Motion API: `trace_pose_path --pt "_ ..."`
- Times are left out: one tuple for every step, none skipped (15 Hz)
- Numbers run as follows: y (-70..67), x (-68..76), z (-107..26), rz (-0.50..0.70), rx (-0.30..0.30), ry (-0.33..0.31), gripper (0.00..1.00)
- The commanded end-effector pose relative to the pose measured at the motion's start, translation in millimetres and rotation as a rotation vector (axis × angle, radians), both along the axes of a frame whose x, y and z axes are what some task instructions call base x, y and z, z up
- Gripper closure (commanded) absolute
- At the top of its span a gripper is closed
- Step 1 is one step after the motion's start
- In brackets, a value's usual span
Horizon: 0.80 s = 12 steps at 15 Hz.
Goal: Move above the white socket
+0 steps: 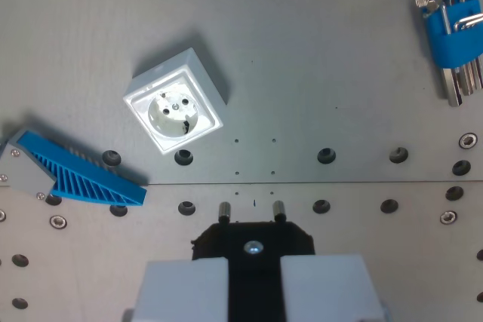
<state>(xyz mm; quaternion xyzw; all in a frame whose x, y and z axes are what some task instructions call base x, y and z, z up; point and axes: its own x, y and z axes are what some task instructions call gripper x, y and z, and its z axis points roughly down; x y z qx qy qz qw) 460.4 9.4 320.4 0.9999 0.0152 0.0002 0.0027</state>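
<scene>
A white square socket (175, 109) lies on the metal plate in the upper left of the wrist view, rotated at an angle, its round recess facing up. My gripper (254, 265) is at the bottom centre, its two grey fingers (187, 286) shut on a black plug (254, 245). The plug's two metal pins (224, 210) point toward the top of the picture. The socket sits up and to the wrist view's left of the plug, well apart from it.
A blue ribbed wedge (83, 175) with a grey end block lies at the left edge. A blue holder with hex keys (453, 24) sits in the top right corner. The metal plate (317, 73) has rows of holes and screws, with a seam at mid-height.
</scene>
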Motion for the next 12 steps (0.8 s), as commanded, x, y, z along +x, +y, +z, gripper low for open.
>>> trace_pose_path --pt "0.0 -0.1 0.1 0.0 0.0 -0.001 1.0" --pt "0.0 -0.1 0.1 0.0 0.0 -0.001 1.0" --pt "0.0 -0.1 0.1 0.0 0.0 0.0 1.0" --pt "0.0 -0.1 0.0 0.001 0.0 -0.001 1.0" --pt "0.0 -0.2 -0.1 0.002 0.0 -0.001 1.0" --pt "0.1 -0.2 -0.3 0.004 0.0 -0.001 1.0" --pt "0.2 -0.3 -0.6 0.007 0.0 -0.001 1.0" --pt "0.3 -0.4 -1.1 0.01 0.0 -0.001 1.0" --pt "0.5 -0.6 -1.7 0.015 0.001 -0.003 1.0" --pt "0.7 -0.9 -2.6 0.02 0.001 -0.004 1.0" --pt "1.0 -1.2 -3.7 0.026 0.001 -0.006 1.0" --pt "1.4 -1.6 -5.0 0.034 0.001 -0.009 1.0"
